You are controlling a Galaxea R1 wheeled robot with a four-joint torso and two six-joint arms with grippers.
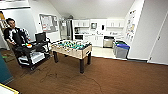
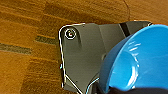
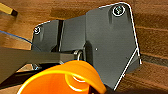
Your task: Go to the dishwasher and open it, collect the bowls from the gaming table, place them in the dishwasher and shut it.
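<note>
While I face the kitchenette across a brown carpet (image 1: 105, 75), one blue bowl (image 2: 130, 62) sits right up against my left wrist camera, tilted so its glossy inside shows. It seems to be carried by my left gripper, but I cannot tell whether that gripper is closed on it or merely under it. An orange bowl (image 3: 62, 80) sits just as close at my right wrist, and again I cannot tell how my right gripper holds it. Carpet lies beneath both wrists.

Well ahead of both grippers, in the head view, the stainless-steel dishwasher (image 1: 108, 42) stands under the far counter among white cabinets. It is too small for me to say whether its door is open.

I judge the task to be about midway: the bowls look collected, one at each arm, and loading them and closing the door are left.

Counted: one blue bowl, one orange bowl, one dishwasher. One foosball table (image 1: 72, 48) stands between me and the kitchenette. Two bins, one with a blue lid (image 1: 121, 49), stand just beside the dishwasher. One person (image 1: 15, 33) stands off to my left behind one dark cart (image 1: 30, 53) carrying a screen.
</note>
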